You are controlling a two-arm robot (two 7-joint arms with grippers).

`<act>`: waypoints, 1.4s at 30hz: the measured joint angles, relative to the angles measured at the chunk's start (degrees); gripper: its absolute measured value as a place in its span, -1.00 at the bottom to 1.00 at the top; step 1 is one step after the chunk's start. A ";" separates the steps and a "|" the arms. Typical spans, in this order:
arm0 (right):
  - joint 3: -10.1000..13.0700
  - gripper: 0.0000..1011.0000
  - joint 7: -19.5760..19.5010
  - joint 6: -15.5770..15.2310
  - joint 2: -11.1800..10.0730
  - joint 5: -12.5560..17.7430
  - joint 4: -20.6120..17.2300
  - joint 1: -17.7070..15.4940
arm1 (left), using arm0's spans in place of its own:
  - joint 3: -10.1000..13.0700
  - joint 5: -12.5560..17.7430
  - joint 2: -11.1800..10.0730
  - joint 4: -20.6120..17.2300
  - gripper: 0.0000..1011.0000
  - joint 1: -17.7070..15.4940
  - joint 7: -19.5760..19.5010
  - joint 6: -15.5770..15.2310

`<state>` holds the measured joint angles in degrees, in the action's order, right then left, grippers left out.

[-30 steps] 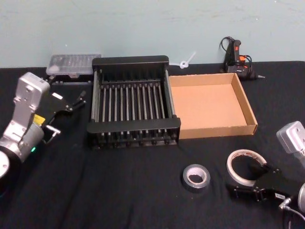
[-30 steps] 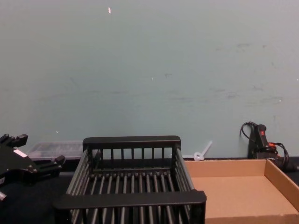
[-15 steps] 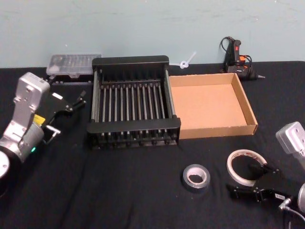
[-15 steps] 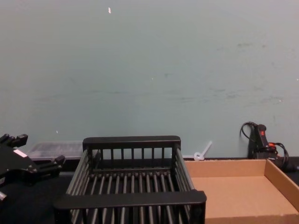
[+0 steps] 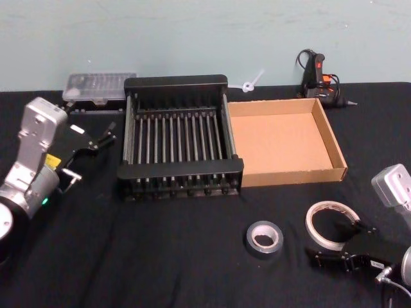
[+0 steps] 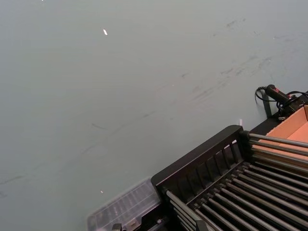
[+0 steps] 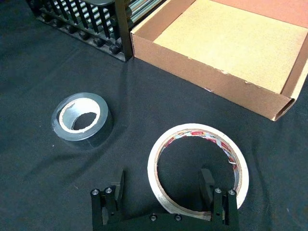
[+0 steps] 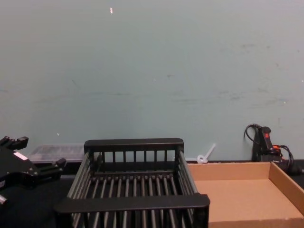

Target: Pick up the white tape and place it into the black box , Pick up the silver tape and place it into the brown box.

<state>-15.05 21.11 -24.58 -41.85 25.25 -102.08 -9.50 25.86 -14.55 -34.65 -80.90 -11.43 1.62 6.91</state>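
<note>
The right end effector (image 7: 163, 192) is at the near right of the black worktop (image 5: 160, 256), low over the white tape (image 7: 198, 166). Its jaws stand open: one finger sits inside the roll's hole, the other outside the ring on the side facing the silver tape (image 7: 82, 118). Whether either finger touches the roll cannot be told. The left end effector (image 5: 96, 138) is parked just left of the black box (image 5: 180, 142); its jaws appear spread and hold nothing.

Both rolls lie flat on the worktop, near each other but apart, in front of the two containers. The black box and the brown box (image 5: 286, 141) stand side by side, touching or nearly so, and both are empty.

Handling judgement:
- The white tape is thin-walled and probably light. The ring may flex slightly under pressure.
- Closing across the wall, one finger inside and one outside, is the suitable hold. Moderate force should suffice.
- The outer face looks smooth and may slip if pinched near its edge.
- The silver tape is thicker and likely heavier and stiffer. The same wall pinch, through its pale core, should apply.
</note>
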 joint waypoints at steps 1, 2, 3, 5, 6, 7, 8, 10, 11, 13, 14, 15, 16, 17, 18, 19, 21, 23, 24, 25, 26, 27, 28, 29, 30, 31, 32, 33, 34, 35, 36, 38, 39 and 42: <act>0.00 0.98 0.00 0.00 0.00 0.00 0.00 -0.01 | 0.00 0.00 0.00 0.00 0.98 0.00 0.00 0.00; 0.00 0.98 0.00 0.01 0.00 0.00 0.00 -0.01 | 0.00 0.00 0.00 0.00 0.98 0.00 0.00 0.00; 0.01 0.98 0.00 0.01 0.00 0.00 -0.01 -0.01 | 0.00 0.00 0.00 0.00 0.98 0.00 0.00 0.00; 0.01 0.98 0.00 0.01 0.00 0.00 -0.01 -0.02 | 0.00 0.00 0.00 0.00 0.98 0.00 0.00 0.00; 0.02 0.98 0.00 0.01 0.00 0.01 -0.02 -0.03 | 0.00 0.00 0.00 0.00 0.98 0.00 0.00 0.00; 0.03 0.98 0.00 0.01 0.00 0.01 -0.02 -0.03 | 0.00 0.00 0.00 0.00 0.98 0.00 0.00 0.00; 0.03 0.98 0.00 0.01 0.00 0.01 -0.02 -0.03 | 0.00 0.00 0.00 0.00 0.98 0.00 0.00 0.00; 0.04 0.98 0.00 0.01 0.00 0.02 -0.04 -0.03 | 0.00 0.00 0.00 0.00 0.98 0.00 0.00 0.00; 0.04 0.98 0.00 0.01 0.00 0.02 -0.04 -0.03 | 0.00 0.00 0.00 0.00 0.98 0.00 0.00 0.00; 0.05 0.98 0.00 0.01 0.00 0.02 -0.05 -0.03 | 0.00 0.00 0.00 0.00 0.98 0.00 0.00 0.00; 0.06 0.98 0.00 0.01 0.00 0.03 -0.05 -0.03 | 0.00 0.00 0.00 0.00 0.98 0.00 0.00 0.00; 0.06 0.98 0.00 0.01 0.00 0.03 -0.05 -0.03 | 0.00 0.00 0.00 0.00 0.98 0.00 0.00 0.00; 0.07 0.98 0.00 0.01 0.00 0.03 -0.05 -0.03 | 0.00 0.00 0.00 0.00 0.98 0.00 0.00 0.00; 0.07 0.96 0.00 0.01 0.00 0.03 -0.06 -0.03 | 0.00 0.00 0.00 0.00 0.98 0.00 0.00 0.00; 0.07 0.93 0.00 0.01 0.00 0.04 -0.06 -0.03 | 0.00 0.00 0.00 0.00 0.98 0.00 0.00 0.00; 0.07 0.89 0.00 0.01 0.00 0.04 -0.06 -0.03 | 0.00 0.00 0.00 0.00 0.98 0.00 0.00 0.00; 0.07 0.81 0.00 0.01 0.00 0.05 -0.06 -0.03 | 0.00 0.00 0.00 0.00 0.98 0.00 0.00 0.00; 0.08 0.72 0.00 0.01 0.00 0.07 -0.06 -0.03 | 0.00 0.00 0.00 0.00 0.98 0.00 0.00 0.00; 0.08 0.68 0.00 0.02 0.00 0.07 -0.06 -0.03 | 0.00 0.00 0.00 0.00 0.98 0.00 0.00 0.00; 0.08 0.58 0.00 0.01 0.00 0.07 -0.06 -0.03 | 0.00 0.00 0.00 0.00 0.98 0.00 0.00 0.00; 0.08 0.56 0.00 0.01 0.00 0.08 -0.06 -0.03 | 0.00 0.00 0.00 0.00 0.98 0.00 0.00 0.00; 0.08 0.51 -0.01 0.02 0.00 0.08 -0.06 -0.03 | 0.00 0.00 0.00 0.00 0.98 0.00 0.00 0.00; 0.08 0.45 -0.01 0.01 0.00 0.08 -0.06 -0.03 | 0.00 0.00 0.00 0.00 0.98 0.00 0.00 0.00; 0.08 0.36 -0.01 0.01 0.00 0.09 -0.06 -0.03 | 0.00 0.00 0.00 0.00 0.98 0.00 0.00 0.00; 0.08 0.32 -0.01 0.01 0.00 0.10 -0.06 -0.03 | 0.00 0.00 0.00 0.00 0.98 0.00 0.00 0.00; 0.08 0.24 -0.01 0.01 0.00 0.10 -0.06 -0.03 | 0.00 0.00 0.00 0.00 0.98 0.00 0.00 0.00; 0.08 0.20 -0.01 0.01 0.00 0.10 -0.06 -0.03 | 0.00 0.00 0.00 0.00 0.98 0.00 0.00 0.00; 0.07 0.12 0.00 0.00 0.00 0.11 -0.05 -0.03 | 0.00 0.00 0.00 0.00 0.98 0.00 0.00 0.00; 0.07 0.08 0.00 0.01 0.00 0.11 -0.05 -0.03 | 0.00 0.00 0.00 0.00 0.98 0.00 0.00 0.00; 0.06 0.00 0.00 0.00 0.00 0.11 -0.05 -0.03 | 0.00 0.00 0.00 0.00 0.98 0.00 0.00 0.00; 0.06 -0.08 0.00 0.00 0.00 0.11 -0.05 -0.03 | 0.00 0.00 0.00 0.00 0.98 0.00 0.00 0.00; 0.06 -0.23 0.00 0.00 0.00 0.11 -0.05 -0.03 | 0.00 0.00 0.00 0.00 0.98 0.00 0.00 0.00; 0.06 -0.28 0.00 0.00 0.00 0.11 -0.05 -0.03 | 0.00 0.00 0.00 0.00 0.98 0.00 0.00 0.00; 0.06 -0.49 0.00 0.00 0.00 0.11 -0.05 -0.03 | 0.00 0.00 0.00 0.00 0.98 0.00 0.00 0.00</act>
<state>-14.99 21.11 -24.58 -41.85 25.35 -102.13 -9.53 25.86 -14.55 -34.65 -80.90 -11.43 1.62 6.91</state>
